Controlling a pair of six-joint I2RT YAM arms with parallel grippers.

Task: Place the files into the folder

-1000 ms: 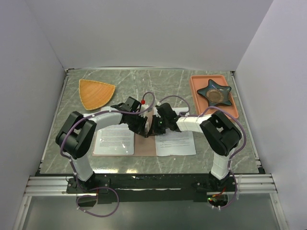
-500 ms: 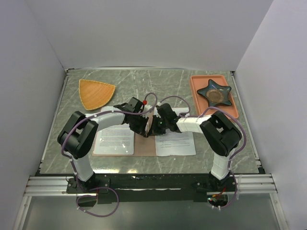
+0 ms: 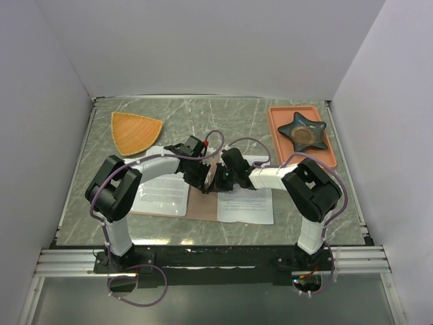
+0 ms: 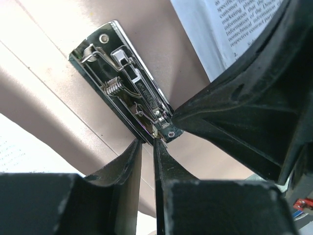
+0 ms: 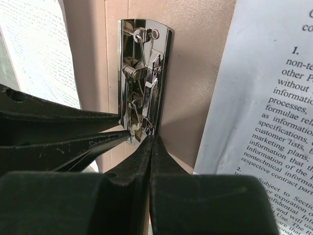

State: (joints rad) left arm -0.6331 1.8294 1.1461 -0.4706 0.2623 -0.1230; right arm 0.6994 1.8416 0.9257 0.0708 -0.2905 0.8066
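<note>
The pinkish-brown folder (image 3: 203,208) lies open near the table's front, with a metal spring clip (image 4: 124,81) on its inner face. One printed file (image 3: 162,193) lies on its left half. Another file (image 3: 247,204) lies to the right, overlapping the folder's right edge. My left gripper (image 3: 205,184) and right gripper (image 3: 218,183) meet over the clip. In the left wrist view my left gripper (image 4: 148,142) pinches the near end of the clip's lever. In the right wrist view my right gripper (image 5: 152,139) is shut and empty, its tip against the same end of the clip (image 5: 144,73).
An orange fan-shaped plate (image 3: 135,131) lies at the back left. A salmon tray (image 3: 276,135) holding a dark star-shaped dish (image 3: 302,131) is at the back right. White walls stand on three sides of the table.
The left arm's elbow has swung a little to the right. The right file has slid slightly toward the table's front. Both grippers have stayed at the clip.
</note>
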